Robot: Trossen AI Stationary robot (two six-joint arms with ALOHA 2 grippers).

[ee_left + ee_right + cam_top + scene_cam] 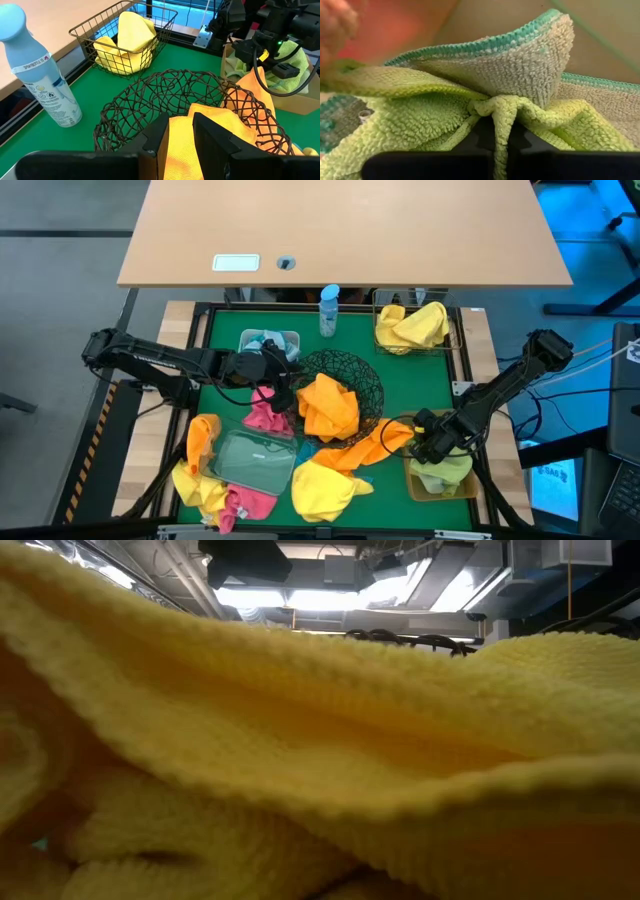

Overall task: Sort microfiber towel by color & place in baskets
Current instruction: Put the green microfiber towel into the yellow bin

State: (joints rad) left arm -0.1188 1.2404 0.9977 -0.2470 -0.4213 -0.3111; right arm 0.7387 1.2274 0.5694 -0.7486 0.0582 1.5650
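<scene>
Pale green microfiber towel (485,100) pinched between right gripper's (432,442) closed fingers, over tan rectangular bin (440,485), left gripper (272,368) slightly parted, empty, beside round black wire-mesh bowl (362,376) holding orange towel (328,406).

Orange towel (329,406) in black mesh bowl (362,376); yellow towel (411,326); light green towel (470,100), teal edging.

A blue-capped bottle (329,310) (upright) stands near the wooden desk (340,230).
</scene>
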